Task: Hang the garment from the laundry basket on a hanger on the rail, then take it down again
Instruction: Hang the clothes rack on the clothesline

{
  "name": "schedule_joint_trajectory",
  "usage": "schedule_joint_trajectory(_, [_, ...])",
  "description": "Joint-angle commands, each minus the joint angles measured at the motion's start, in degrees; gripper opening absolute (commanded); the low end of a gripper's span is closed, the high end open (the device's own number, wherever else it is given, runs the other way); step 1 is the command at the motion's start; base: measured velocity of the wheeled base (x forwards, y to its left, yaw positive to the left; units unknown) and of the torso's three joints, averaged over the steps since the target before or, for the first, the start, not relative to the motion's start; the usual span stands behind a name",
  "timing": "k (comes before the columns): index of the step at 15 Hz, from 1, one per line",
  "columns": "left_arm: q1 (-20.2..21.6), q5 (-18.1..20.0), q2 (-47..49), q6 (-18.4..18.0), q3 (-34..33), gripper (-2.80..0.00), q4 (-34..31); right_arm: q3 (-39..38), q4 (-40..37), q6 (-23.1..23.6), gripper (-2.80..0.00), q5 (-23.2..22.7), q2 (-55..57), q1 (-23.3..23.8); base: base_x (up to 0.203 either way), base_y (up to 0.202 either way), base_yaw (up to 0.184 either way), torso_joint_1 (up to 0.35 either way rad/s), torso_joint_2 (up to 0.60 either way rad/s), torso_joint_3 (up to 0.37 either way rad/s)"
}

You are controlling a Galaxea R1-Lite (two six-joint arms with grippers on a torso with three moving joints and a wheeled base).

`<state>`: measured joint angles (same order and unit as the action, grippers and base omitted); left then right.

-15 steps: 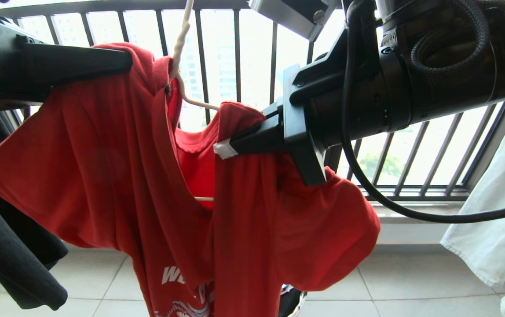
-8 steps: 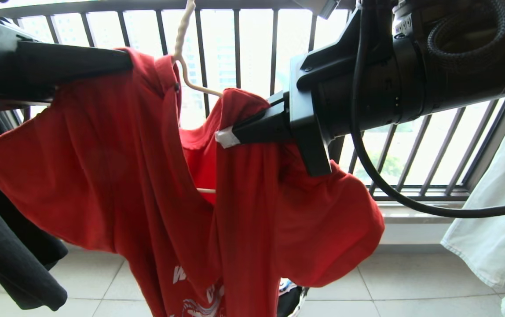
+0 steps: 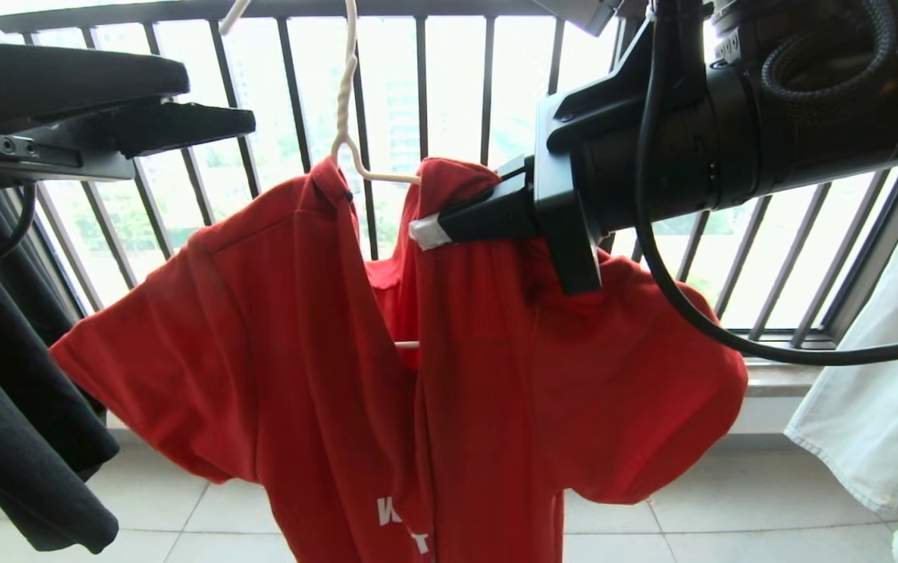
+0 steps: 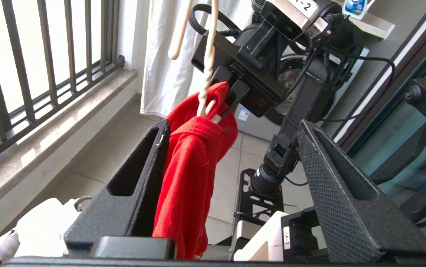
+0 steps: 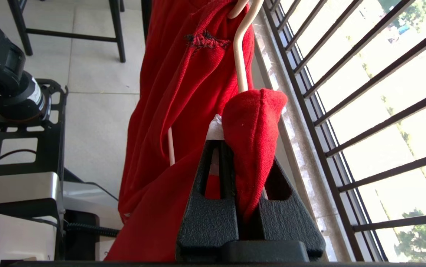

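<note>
Red garment [image 3: 324, 328]: we see the T-shirt draped on the white wire hanger [image 3: 351, 133], both sleeves spread, white lettering on the chest.
Hanger: its twisted neck rises out of the top of the head view in front of the black window railing [image 3: 488, 86]; we cannot see what it hooks on.
Left claw [image 4: 231, 155]: we find its jaws standing wide apart, released, clear of the shirt's shoulder, nothing gripped.
Right claw [image 5: 241, 174]: we see it clenched on a fold of red cloth at the collar, just beside the hanger wire.
Surroundings: black garment [image 3: 3, 407] at the robot's left, pale cloth [image 3: 879, 391] at its right, tiled floor [image 3: 730, 508] below.
</note>
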<state>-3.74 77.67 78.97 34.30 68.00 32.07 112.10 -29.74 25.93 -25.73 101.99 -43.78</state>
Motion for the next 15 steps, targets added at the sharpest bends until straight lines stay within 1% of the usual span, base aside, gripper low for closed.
schedule_joint_trajectory(1, [0.5,0.4,-0.2,0.2,0.1,0.0,0.2,-0.1,-0.1,-0.1,-2.8,-0.2,-0.3,0.5,0.0,0.0,0.0,0.0,0.0,0.0])
schedule_joint_trajectory(2, [0.8,0.4,-0.2,0.1,0.1,0.0,0.2,-0.1,0.0,-1.3,-2.8,-0.1,-0.4,0.8,0.0,0.0,0.0,0.0,0.0,0.0])
schedule_joint_trajectory(3, [0.8,0.4,-0.3,0.1,0.1,-2.8,0.2,-0.1,0.0,-1.6,-2.8,-0.1,-0.5,1.5,0.0,0.0,0.0,0.0,0.0,0.0])
schedule_joint_trajectory(6, [1.5,0.4,-0.9,0.0,0.1,-2.8,0.2,-0.1,-0.1,-2.0,-2.8,-0.1,-1.2,3.0,0.0,0.0,0.0,0.0,0.0,0.0])
schedule_joint_trajectory(8, [1.5,0.3,-1.5,0.3,0.2,-2.8,0.1,-0.1,0.1,-4.6,-2.8,0.2,-2.1,3.3,0.0,0.0,0.0,0.0,0.0,0.0])
schedule_joint_trajectory(9, [1.5,-0.1,-1.6,0.5,0.2,-2.8,0.1,-0.1,0.2,-5.4,-2.8,1.2,-2.7,3.3,0.0,0.0,0.0,0.0,0.0,0.0])
schedule_joint_trajectory(11, [1.5,-2.7,-1.5,0.6,0.9,-2.8,0.0,-0.2,0.2,-7.8,-2.8,5.0,-3.6,3.6,0.0,0.0,0.0,0.0,0.0,0.0])
schedule_joint_trajectory(13, [1.5,-4.4,-1.4,0.7,1.1,-2.8,-0.1,-0.7,1.4,-12.6,-2.8,10.4,-5.0,4.4,0.0,0.0,0.0,0.0,0.0,0.0])
schedule_joint_trajectory(14, [1.4,-5.6,-1.5,0.7,1.1,-2.8,-0.1,-1.7,2.6,-15.1,-2.8,13.4,-6.1,4.6,0.0,0.0,0.0,0.0,0.0,0.0])
schedule_joint_trajectory(15, [1.4,-6.4,-1.5,0.7,1.1,-2.8,0.0,-3.6,3.6,-17.8,-2.8,17.9,-7.6,4.8,0.0,0.0,0.0,0.0,0.0,0.0])
